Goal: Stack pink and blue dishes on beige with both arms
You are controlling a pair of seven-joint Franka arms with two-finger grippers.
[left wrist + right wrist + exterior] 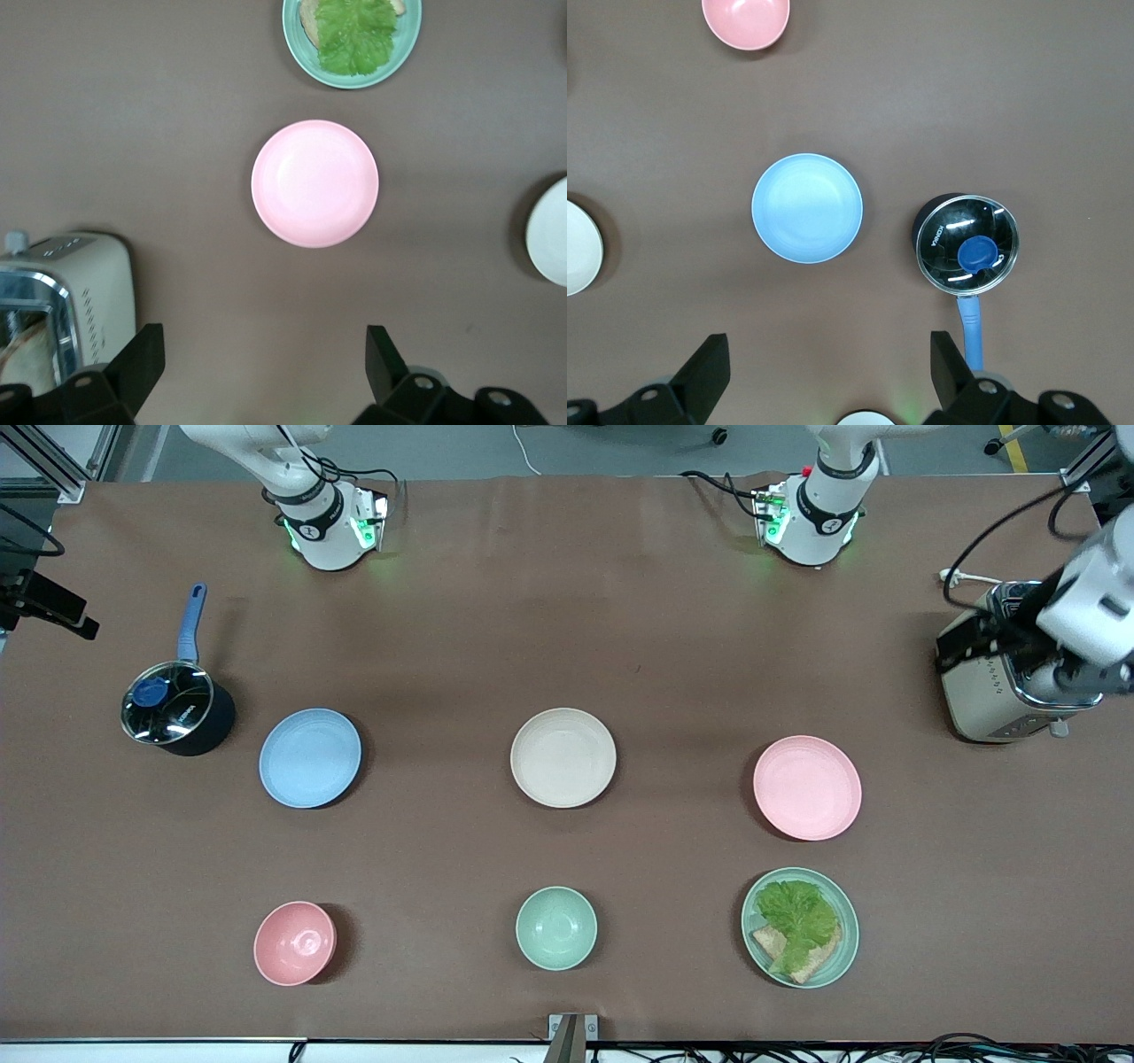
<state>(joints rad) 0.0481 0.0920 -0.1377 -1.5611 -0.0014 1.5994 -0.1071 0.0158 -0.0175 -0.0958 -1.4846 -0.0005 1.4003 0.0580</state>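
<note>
Blue plate point(310, 757): pale blue, shallow, round, matte; lies flat and empty toward the right arm's end of the table.
Beige plate point(563, 757): cream, same form; flat, empty, mid-table between the other two, well apart from each.
Pink plate point(807, 787): pale pink; flat, empty, toward the left arm's end.
</note>
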